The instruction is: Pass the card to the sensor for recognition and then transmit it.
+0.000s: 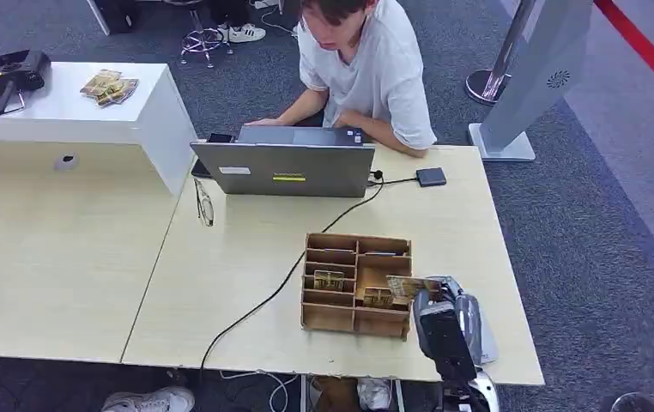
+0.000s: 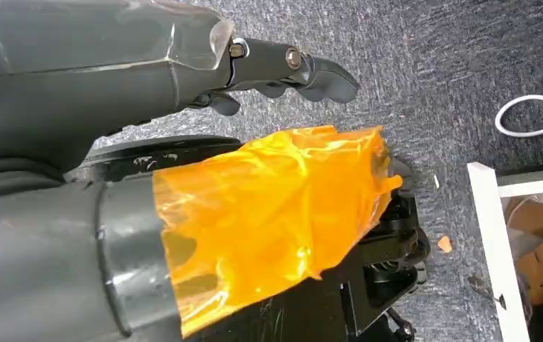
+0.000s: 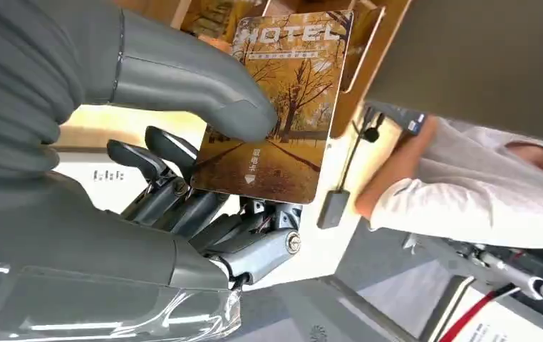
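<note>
A hotel card (image 1: 407,286) printed with autumn trees is pinched in my right hand (image 1: 444,322) at the table's near right, just past the right end of a wooden organiser box (image 1: 332,319). In the right wrist view my thumb (image 3: 204,89) presses the card (image 3: 283,121) against the darker fingers (image 3: 176,189) behind it. The sensor, a flat white device, lies at the near right of the table; the right wrist view shows the sensor (image 3: 333,207) behind my right fingers. My left hand (image 2: 283,68) hangs over the carpet, holding nothing, fingers extended.
More cards (image 1: 329,280) lie in the box's compartments. A person (image 1: 366,69) sits behind an open laptop (image 1: 285,169) at the far edge. Glasses (image 1: 204,204) and a black cable (image 1: 255,309) lie on the table. A white counter (image 1: 148,112) stands to the left.
</note>
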